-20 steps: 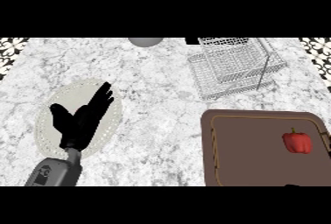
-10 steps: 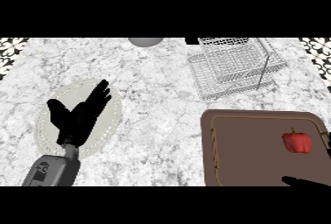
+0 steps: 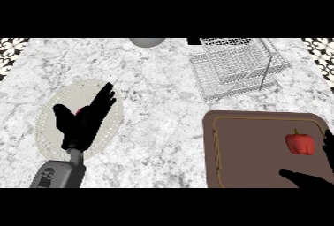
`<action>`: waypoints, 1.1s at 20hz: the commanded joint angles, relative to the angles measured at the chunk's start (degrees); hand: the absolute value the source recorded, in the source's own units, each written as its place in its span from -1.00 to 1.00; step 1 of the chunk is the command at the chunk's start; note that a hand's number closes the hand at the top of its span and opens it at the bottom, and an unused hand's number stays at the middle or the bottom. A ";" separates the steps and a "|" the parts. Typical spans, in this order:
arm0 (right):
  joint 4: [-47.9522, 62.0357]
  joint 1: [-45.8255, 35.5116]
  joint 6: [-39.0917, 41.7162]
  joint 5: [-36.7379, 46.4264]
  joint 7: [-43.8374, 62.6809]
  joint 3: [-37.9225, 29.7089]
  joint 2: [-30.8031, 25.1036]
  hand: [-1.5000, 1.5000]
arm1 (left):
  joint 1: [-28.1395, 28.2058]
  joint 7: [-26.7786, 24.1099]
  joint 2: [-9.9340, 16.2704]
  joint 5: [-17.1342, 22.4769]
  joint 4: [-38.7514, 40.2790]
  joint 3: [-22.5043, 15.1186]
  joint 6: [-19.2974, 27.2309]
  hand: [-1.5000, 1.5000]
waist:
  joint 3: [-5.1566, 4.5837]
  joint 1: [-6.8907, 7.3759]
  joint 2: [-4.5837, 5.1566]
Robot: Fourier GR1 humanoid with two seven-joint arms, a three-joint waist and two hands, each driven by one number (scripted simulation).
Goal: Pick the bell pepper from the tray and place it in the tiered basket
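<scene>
— Where's the red bell pepper (image 3: 299, 143)?
— On the brown rectangular tray (image 3: 254, 152), right side; the right robot hand (image 3: 312, 178) spreads open just near it, holding nothing.
— The left robot hand (image 3: 85, 120)?
— Open, fingers up, over the pale oval plate (image 3: 52, 117).

Left forearm: grey, entering from the lower edge at the view's left, rising nearly upright with a slight lean to the right. Left robot hand (image 3: 83, 121): black, open, fingers straight and fanned up toward the upper right, thumb set apart to the left; resting pose. Right robot hand (image 3: 312, 178): black, only partly in view at the lower right corner, thumb pointing left, fingers (image 3: 328, 148) along the right edge, spread apart and uncurled. Right forearm: out of view.
</scene>
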 commanded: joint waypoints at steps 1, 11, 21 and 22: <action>6.42 -3.26 0.43 0.02 -2.86 -1.51 -0.30 -1.00 | -2.05 -1.27 -1.39 -1.10 3.81 2.02 -1.06 0.00 | 0.00 -0.05 0.03; 17.09 -10.59 -3.05 2.63 -6.39 -0.51 0.29 -1.00 | -2.22 2.30 -2.63 -1.43 0.17 1.83 -1.81 0.00 | 0.01 0.13 0.04; 18.63 -13.11 -3.61 2.94 -14.63 2.15 2.74 1.00 | -3.10 1.45 -3.32 -1.82 1.79 2.55 -2.09 0.00 | 0.01 0.05 0.06; 22.01 -14.01 -3.42 2.98 -17.28 1.00 0.98 1.00 | -3.75 2.77 -1.91 -1.66 -0.02 4.16 -1.65 0.00 | 0.03 0.19 0.06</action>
